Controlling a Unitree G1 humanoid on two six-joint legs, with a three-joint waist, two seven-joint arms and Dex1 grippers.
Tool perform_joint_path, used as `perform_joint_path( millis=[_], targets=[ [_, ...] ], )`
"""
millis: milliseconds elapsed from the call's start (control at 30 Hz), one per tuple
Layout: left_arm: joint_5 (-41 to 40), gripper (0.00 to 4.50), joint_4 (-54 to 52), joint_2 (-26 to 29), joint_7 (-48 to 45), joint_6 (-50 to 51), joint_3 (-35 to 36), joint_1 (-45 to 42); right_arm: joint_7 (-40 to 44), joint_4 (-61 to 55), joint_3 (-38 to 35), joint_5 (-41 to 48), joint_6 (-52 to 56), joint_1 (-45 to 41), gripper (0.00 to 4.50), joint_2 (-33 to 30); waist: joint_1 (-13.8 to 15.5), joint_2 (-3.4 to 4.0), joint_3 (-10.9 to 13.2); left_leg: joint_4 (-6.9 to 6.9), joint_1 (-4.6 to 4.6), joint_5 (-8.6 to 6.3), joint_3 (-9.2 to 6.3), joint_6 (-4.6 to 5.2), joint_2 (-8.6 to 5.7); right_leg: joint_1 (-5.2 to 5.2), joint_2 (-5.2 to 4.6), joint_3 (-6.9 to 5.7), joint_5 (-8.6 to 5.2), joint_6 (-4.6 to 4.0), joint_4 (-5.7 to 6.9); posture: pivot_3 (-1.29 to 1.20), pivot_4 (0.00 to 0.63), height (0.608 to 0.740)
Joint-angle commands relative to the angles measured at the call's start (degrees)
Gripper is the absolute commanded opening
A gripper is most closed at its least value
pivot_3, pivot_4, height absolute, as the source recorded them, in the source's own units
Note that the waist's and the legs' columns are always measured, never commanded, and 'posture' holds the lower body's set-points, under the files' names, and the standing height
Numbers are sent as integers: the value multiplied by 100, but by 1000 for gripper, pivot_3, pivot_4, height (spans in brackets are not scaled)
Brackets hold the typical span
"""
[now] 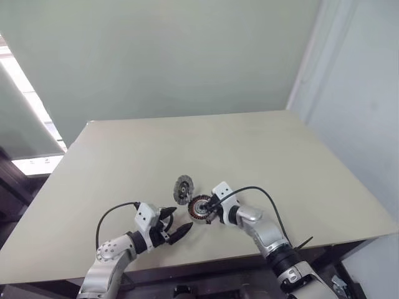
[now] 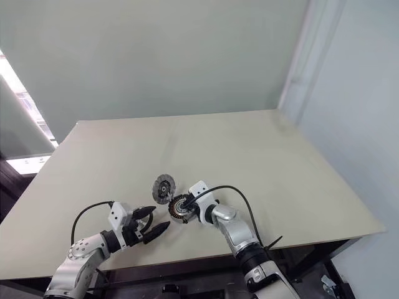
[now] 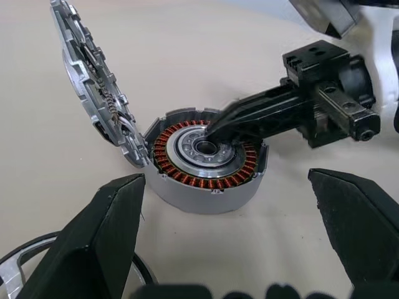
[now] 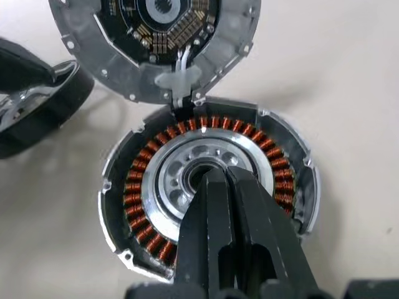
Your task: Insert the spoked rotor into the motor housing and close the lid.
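Note:
The motor housing (image 4: 206, 193), a round shell with copper windings around a silver centre, lies on the table near the front edge. Its lid (image 4: 156, 37) stands tilted up from the housing's far rim, inner face showing. My right gripper (image 4: 218, 177) is shut, its joined tips resting on the housing's silver hub with nothing seen between them. The spoked rotor (image 4: 37, 106), black-rimmed, lies on the table beside the housing, close under my left gripper. My left gripper (image 1: 181, 220) is open and empty, a little short of the housing (image 3: 209, 159), pointing at it.
The beige table (image 1: 249, 149) stretches wide behind and to both sides of the parts. Its front edge (image 1: 206, 260) runs just below both arms. A black cable (image 1: 268, 196) loops off the right wrist.

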Motion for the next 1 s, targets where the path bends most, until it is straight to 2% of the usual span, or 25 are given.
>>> perform_joint_path(
  millis=[33, 333, 533, 633, 733, 867, 1000],
  targets=[
    [1, 4500, -177, 61, 12, -59, 76, 4, -49, 270, 101, -180, -228, -144, 45, 36, -21, 0, 0, 0, 1, 0, -1, 0, 1, 1, 1, -1, 0, 0, 1, 0, 0, 740],
    [-15, 4500, -205, 66, 43, -63, 100, 63, 170, -326, -255, 223, -245, -111, 45, 45, -25, 1, 1, 0, 3, 0, -2, 0, 1, 3, 1, -1, 0, 0, 1, 0, 0, 740],
    [-101, 4500, -220, 13, 64, 25, 109, 61, 439, -999, -133, 237, -100, -2, 45, -120, -24, 2, 1, 0, 0, 0, -5, 0, 0, 0, 0, -2, 0, 0, 0, 0, 0, 740],
    [-656, 4500, -595, -200, 390, 610, 404, 254, 503, -1254, -72, 219, -47, 115, 45, -168, -27, 2, 1, -1, -1, 0, -6, 0, 0, 0, -1, -3, 0, 0, 0, 0, 0, 740],
    [-1499, 4500, -1147, -406, 990, 1772, 802, 534, 524, -1367, -53, 189, -43, 194, 45, -221, -30, 0, 1, -2, -1, 0, -6, 0, 2, -1, -2, -2, 0, 0, -1, 0, 0, 740],
    [-3025, 4500, -1709, -782, 1558, 2979, 1403, 1028, 547, -1446, -38, 182, -62, 288, 45, -304, -29, -1, 2, -4, -1, 0, -9, 0, 2, -1, -3, -4, 0, 1, 0, 0, 0, 740],
    [-4110, 4500, -1916, -1114, 1994, 3537, 1843, 1414, 573, -1477, -22, 197, -84, 330, 45, -368, -26, -1, 4, 2, -1, -1, -12, 0, 2, 1, -4, -7, -1, -1, -1, 0, 0, 740]
  ],
)
